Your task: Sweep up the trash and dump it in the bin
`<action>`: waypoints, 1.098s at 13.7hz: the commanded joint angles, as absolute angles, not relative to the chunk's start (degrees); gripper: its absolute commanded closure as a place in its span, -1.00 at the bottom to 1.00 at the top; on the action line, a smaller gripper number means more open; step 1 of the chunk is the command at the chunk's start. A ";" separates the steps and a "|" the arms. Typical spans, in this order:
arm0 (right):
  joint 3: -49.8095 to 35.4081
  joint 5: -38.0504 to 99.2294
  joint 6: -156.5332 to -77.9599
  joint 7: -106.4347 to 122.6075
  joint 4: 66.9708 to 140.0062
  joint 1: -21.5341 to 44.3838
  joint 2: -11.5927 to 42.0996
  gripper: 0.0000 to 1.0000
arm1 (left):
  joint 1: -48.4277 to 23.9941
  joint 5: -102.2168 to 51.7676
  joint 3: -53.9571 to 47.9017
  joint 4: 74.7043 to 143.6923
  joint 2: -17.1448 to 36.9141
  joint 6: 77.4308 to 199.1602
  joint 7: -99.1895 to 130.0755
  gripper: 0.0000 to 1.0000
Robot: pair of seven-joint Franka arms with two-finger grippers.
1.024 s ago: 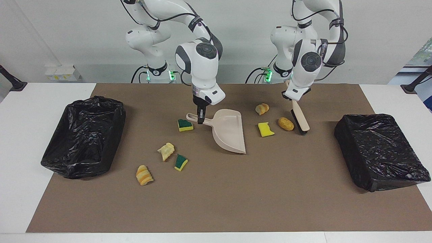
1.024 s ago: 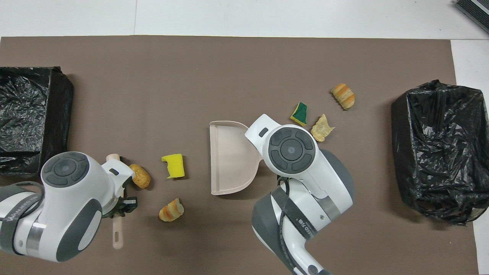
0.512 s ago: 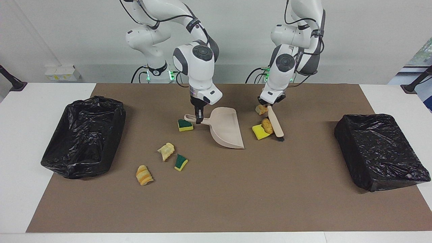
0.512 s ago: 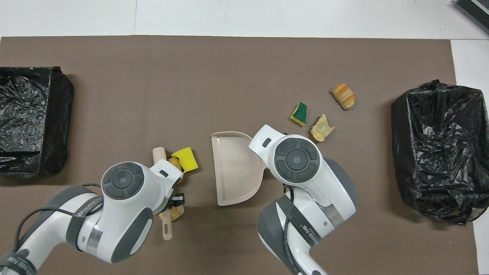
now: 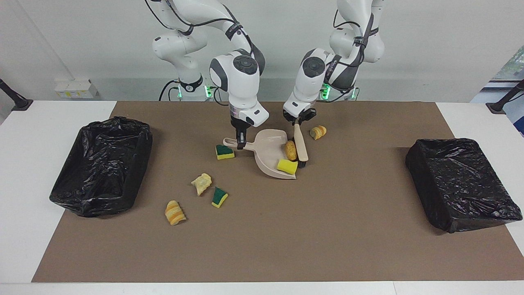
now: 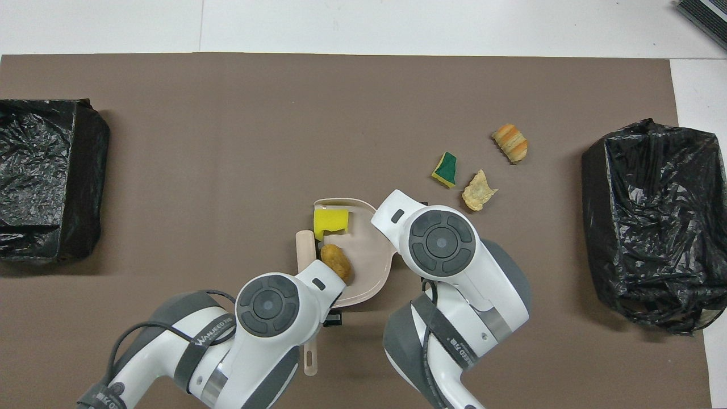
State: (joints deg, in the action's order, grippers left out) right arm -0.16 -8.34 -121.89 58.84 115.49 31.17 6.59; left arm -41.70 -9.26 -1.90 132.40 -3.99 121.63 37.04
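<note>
My right gripper (image 5: 241, 143) is shut on the handle of the beige dustpan (image 5: 268, 155), which rests on the brown mat. My left gripper (image 5: 299, 120) is shut on the brush (image 5: 301, 145), whose bristles stand at the dustpan's mouth. A yellow sponge bit (image 5: 287, 166) and a golden bread piece (image 5: 290, 150) lie in the pan; both show in the overhead view, the sponge bit (image 6: 331, 222) and the bread piece (image 6: 335, 262). Another bread piece (image 5: 318, 132) lies beside the brush. A green-topped sponge (image 5: 224, 151) lies by the pan's handle. A tan scrap (image 5: 202, 183), a green-topped sponge (image 5: 220, 197) and a striped pastry (image 5: 175, 212) lie farther out.
One black-lined bin (image 5: 141, 151) stands at the right arm's end of the table and another (image 5: 425, 172) at the left arm's end. The brown mat (image 5: 327, 229) covers most of the table.
My left gripper swept the brush toward the right arm's end, pushing the yellow sponge bit and the golden bread piece into the dustpan. My right gripper shifted the dustpan slightly.
</note>
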 commanded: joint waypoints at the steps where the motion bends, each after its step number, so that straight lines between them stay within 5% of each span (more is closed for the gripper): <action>1: -0.53 -7.91 -123.31 57.66 117.68 30.76 5.19 1.00 | -44.12 -10.02 -0.97 128.51 -2.38 119.89 41.21 1.00; 4: -0.53 -7.82 -124.44 58.44 118.30 30.24 5.19 1.00 | -43.42 -10.02 -0.53 127.01 -5.78 111.39 40.61 1.00; 8: -0.53 -1.42 -136.29 60.72 127.34 28.83 2.29 1.00 | -39.91 -9.41 -0.09 128.40 -11.06 94.88 42.53 1.00; 15: -0.53 1.58 -136.85 62.23 129.81 28.74 0.88 1.00 | -37.09 -8.88 -0.09 143.59 -21.79 94.73 59.93 1.00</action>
